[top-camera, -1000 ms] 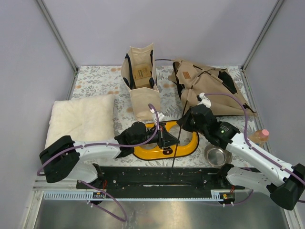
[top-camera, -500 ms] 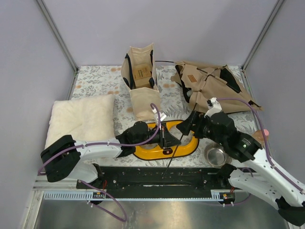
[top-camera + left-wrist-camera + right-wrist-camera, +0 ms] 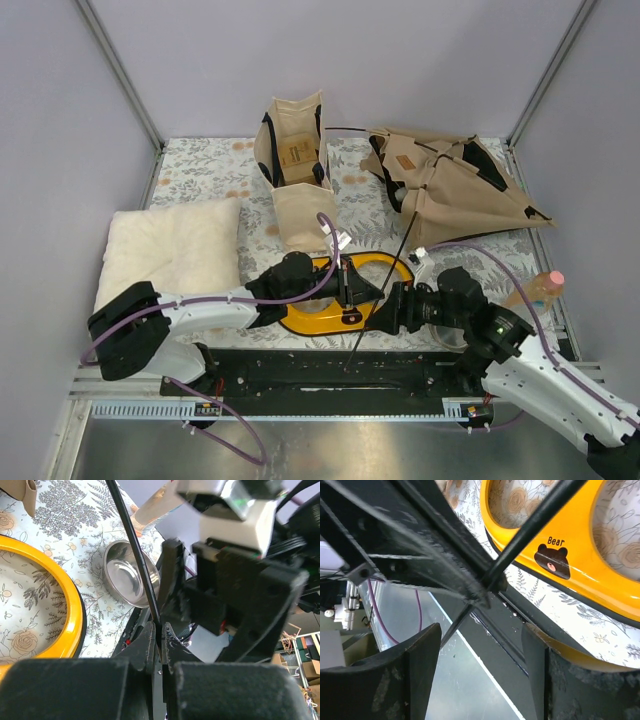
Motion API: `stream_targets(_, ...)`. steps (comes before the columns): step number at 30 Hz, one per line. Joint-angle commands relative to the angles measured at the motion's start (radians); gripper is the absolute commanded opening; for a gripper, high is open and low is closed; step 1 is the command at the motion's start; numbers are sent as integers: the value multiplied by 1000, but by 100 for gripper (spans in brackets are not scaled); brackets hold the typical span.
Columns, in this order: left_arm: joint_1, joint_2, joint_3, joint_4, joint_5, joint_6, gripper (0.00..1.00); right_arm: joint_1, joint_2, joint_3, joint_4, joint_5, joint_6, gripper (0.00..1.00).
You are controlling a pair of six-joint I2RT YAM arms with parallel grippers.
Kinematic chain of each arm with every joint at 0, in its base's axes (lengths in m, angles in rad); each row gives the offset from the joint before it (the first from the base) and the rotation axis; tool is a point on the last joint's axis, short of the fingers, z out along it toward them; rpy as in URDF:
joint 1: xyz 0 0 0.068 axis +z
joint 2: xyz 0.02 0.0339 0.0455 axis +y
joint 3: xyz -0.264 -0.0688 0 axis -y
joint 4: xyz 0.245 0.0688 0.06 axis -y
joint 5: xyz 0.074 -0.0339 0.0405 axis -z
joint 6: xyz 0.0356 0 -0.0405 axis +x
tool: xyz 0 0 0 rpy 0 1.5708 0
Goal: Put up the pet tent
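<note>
The pet tent lies collapsed as tan canvas at the back right. One thin black pole slants from it down to the near rail. My left gripper is shut on that pole over the yellow feeder. In the left wrist view the pole runs down into the pinched fingers of the left gripper. My right gripper hovers open just right of the left one. In the right wrist view the pole crosses ahead of the right gripper, whose jaws stand wide apart and touch nothing.
A beige tote bag stands at the back centre and a cream pillow lies at the left. The yellow two-bowl feeder sits under both grippers. There is a steel bowl beside it, a pink-capped bottle at the right, and a black rail along the near edge.
My right gripper let go of the pole near the tent, opened, and dropped toward the near edge beside the left gripper. The tent canvas slid back and right. The left gripper stayed put.
</note>
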Motion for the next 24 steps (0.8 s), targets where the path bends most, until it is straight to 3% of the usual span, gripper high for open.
stream_targets(1, -10, -1, 57, 150, -16, 22, 0, 7, 13, -88, 263, -93, 44, 72)
stream_targets(9, -10, 11, 68, 167, -16, 8, 0, 7, 10, -167, 427, -28, 73, 63)
stream_targets(12, -10, 15, 69, 175, -25, 4, 0, 5, 7, -170, 427, -33, 79, 47)
stream_targets(16, -10, 16, 75, 183, -39, 7, 0, 7, -23, -167, 386, -33, 86, 11)
stream_targets(18, -10, 19, 84, 175, -48, 13, 0, 5, -45, -156, 351, -30, 90, 0)
stream_targets(19, -10, 20, 91, 172, -48, 19, 0, 7, -53, -150, 335, -27, 92, 0)
stream_targets(23, -10, 25, 129, 132, -56, 56, 21, 5, -68, -113, 283, -27, 113, 0)
stream_targets(24, -11, 25, 138, 120, -65, 68, 44, 7, -68, -103, 272, -30, 122, 0)
